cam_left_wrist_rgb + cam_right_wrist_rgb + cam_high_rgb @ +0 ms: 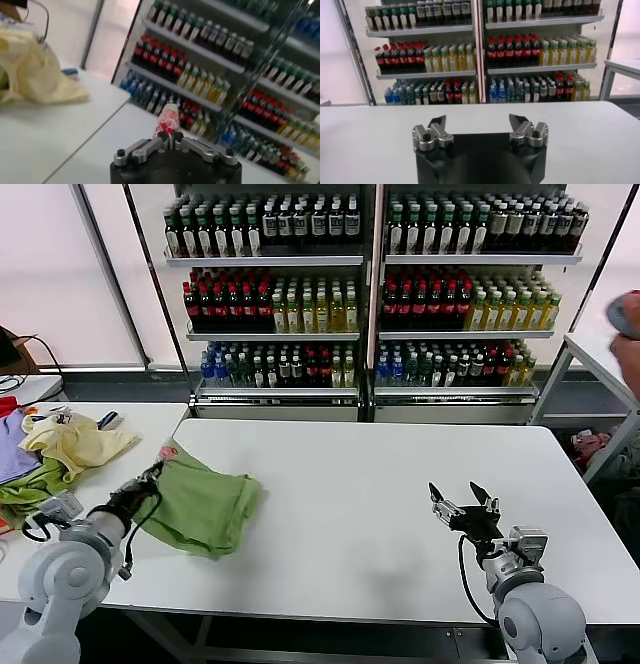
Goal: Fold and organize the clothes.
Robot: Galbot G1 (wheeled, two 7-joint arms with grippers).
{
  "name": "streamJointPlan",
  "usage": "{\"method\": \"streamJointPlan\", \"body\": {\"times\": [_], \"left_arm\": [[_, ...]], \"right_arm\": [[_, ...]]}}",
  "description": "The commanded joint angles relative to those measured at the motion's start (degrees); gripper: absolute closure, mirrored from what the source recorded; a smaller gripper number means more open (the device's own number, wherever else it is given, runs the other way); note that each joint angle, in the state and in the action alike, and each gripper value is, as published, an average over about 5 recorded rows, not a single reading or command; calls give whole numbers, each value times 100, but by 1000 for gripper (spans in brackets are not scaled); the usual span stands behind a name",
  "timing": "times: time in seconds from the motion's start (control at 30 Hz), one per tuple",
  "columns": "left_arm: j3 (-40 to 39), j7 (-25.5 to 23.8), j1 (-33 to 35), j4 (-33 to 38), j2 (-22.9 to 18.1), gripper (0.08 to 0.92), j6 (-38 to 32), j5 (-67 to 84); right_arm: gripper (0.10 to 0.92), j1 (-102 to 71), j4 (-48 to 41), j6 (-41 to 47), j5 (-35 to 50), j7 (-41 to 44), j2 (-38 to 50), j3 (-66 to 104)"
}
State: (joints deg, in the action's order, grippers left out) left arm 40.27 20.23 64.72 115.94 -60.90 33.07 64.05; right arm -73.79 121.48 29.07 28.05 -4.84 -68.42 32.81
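Diagonally, shirt (205,506) lies, printed corner far-left in left gripper (155,471).

No text readable — bottle labels (300,304) and the shirt's (205,504) print too small.

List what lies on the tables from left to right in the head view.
purple garment → pale yellow garment → left claw, shut on the shirt's edge → light green shirt → right claw, open over bare white table.
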Motion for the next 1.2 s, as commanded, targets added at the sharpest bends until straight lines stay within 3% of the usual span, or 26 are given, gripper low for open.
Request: {"method": "streamJointPlan", "body": {"times": [0.03, 0.17, 0.3, 0.4, 0.5, 0.67, 0.9, 1.03, 1.2], "left_arm": [[-1963, 122, -393, 802, -973, 888, 18, -575], [-3213, 128, -859, -216, -1935, 888, -65, -1530], [-3831, 154, -1289, -1296, -2755, 888, -243, -2033], [-4137, 164, -1573, -1917, -3177, 888, -360, -2298], [-4444, 76, -1806, -2379, -3338, 888, -498, -2688], [-4804, -300, -1888, -2591, -3263, 871, -919, -3672], [-4783, -695, -1450, -1662, -2857, 691, -1529, -3345], [-4302, -744, -970, -874, -2329, 571, -1616, -3168], [-3157, -683, -233, -216, -1576, 432, -1762, -3334]], "right_arm": [[203, -33, 42, 1, -11, -6, -68, 36], [203, -116, 85, 4, -39, -4, -122, 119], [203, -210, 156, -4, -16, 13, -85, 259], [203, -258, 206, -4, 38, 21, -41, 382], [203, -287, 241, 4, 71, 31, -16, 467], [203, -271, 257, 24, 67, 50, 0, 502], [203, -10, 155, 33, -29, 4, -49, 197], [203, 394, -132, 38, -113, -138, -148, -409], [203, 1239, -1005, 136, -290, -390, -563, -1563]]}}
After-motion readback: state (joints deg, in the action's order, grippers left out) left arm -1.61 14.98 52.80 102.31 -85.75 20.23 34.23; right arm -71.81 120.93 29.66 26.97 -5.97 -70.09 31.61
